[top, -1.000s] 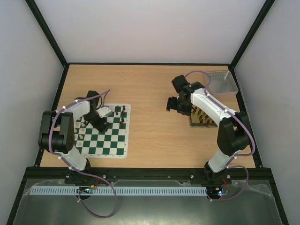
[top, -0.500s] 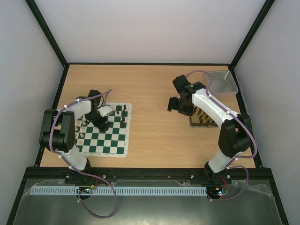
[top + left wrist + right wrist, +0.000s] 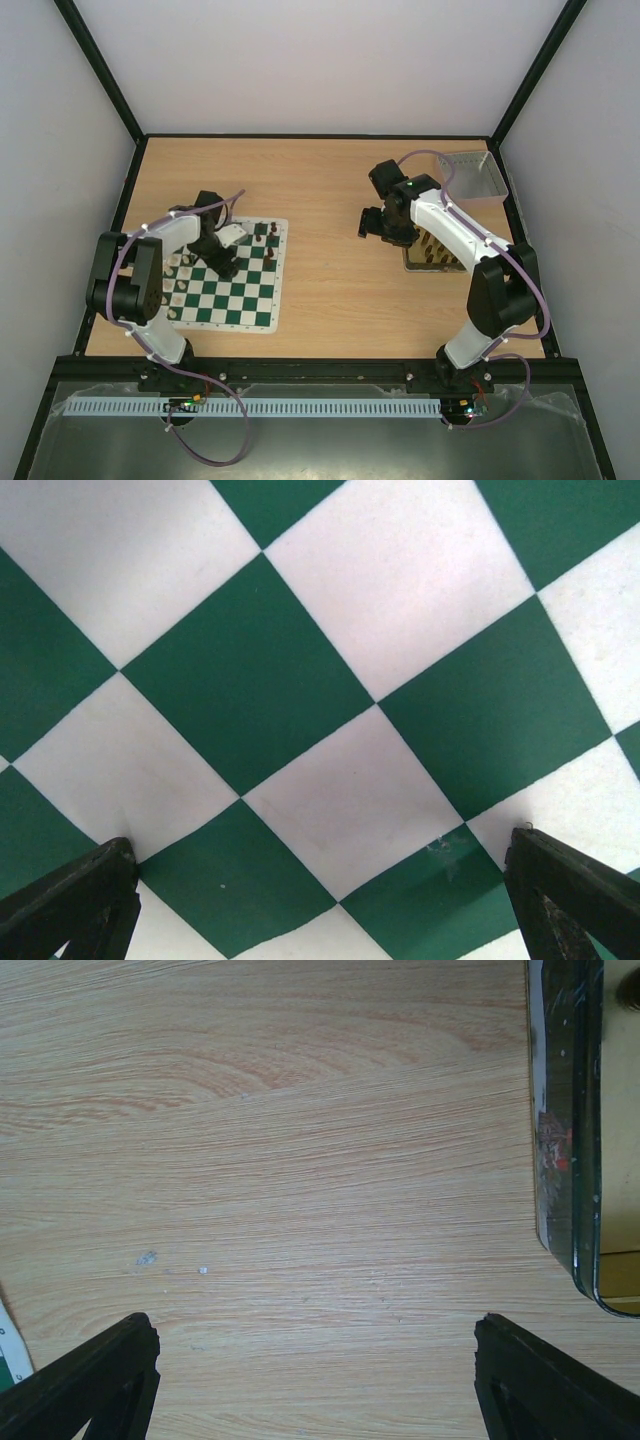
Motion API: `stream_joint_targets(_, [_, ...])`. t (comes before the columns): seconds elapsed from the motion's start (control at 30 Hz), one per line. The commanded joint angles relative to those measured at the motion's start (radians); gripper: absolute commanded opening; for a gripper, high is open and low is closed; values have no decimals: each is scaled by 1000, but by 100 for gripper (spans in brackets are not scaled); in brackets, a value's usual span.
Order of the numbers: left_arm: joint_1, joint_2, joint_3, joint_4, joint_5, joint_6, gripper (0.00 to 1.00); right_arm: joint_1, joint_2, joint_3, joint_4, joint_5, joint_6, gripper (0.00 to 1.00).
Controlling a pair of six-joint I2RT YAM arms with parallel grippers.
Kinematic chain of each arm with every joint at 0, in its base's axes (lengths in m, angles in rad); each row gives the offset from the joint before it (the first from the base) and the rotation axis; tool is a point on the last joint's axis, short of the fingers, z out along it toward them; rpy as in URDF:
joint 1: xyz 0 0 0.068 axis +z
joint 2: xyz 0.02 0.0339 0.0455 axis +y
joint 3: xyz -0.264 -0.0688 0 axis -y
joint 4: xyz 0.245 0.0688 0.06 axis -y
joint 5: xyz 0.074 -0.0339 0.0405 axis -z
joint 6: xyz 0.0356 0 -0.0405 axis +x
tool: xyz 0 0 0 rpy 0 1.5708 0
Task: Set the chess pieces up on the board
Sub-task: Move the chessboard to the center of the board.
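Chess pieces are sitting on the board (image 3: 235, 300) over at the left of the table (image 3: 320, 290). Cream ones (image 3: 172, 278) are running down its left edge and a few dark brown ones (image 3: 262, 240) are gathering near its far right corner. That looks like the two sides facing off, though plenty of squares are waiting to be filled.

The left gripper (image 3: 318, 842) is pressing on the middle of the board and sliding it to the right, pointing straight down at bare green and white squares. Its jaws are standing wide apart and nothing is sitting between them. No piece is touching either finger, but this arm is busy shifting the board.

Moving right, bare wood is filling the gap between the arms. The right gripper (image 3: 315, 1325) is hanging over that wood, just beside the gold tin (image 3: 432, 256), whose rim is showing at the right edge of the wrist view. These jaws are gaping wide too, gripping nothing and touching nothing.

Dark and pale shapes are showing inside the tin, probably the supply of pieces waiting to go, though they are too small to name. That would explain why this arm is waiting so close to it.

Farthest right, the grey tray (image 3: 472, 175) is sitting in the back corner, well apart from both grippers.
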Motion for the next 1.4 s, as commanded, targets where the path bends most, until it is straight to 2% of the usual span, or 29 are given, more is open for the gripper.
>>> stream_joint_targets(0.0, [-47,92,-38,9,67,-36,99,0,-36,21,-47,18,8,83])
stream_joint_targets(0.43, [-135,141,71,-49,203,-133,99,0,-65,31,-75,46,9,82])
stream_joint_targets(0.87, [-288,196,57,-6,159,-261,99,0,-90,2,-74,55,12,82])
stream_joint_targets(1.17, [-347,184,105,-83,224,-240,99,0,-87,-1,-74,58,13,83])
stream_joint_targets(1.37, [-351,134,123,-116,182,-220,99,0,-86,13,-74,49,12,82])
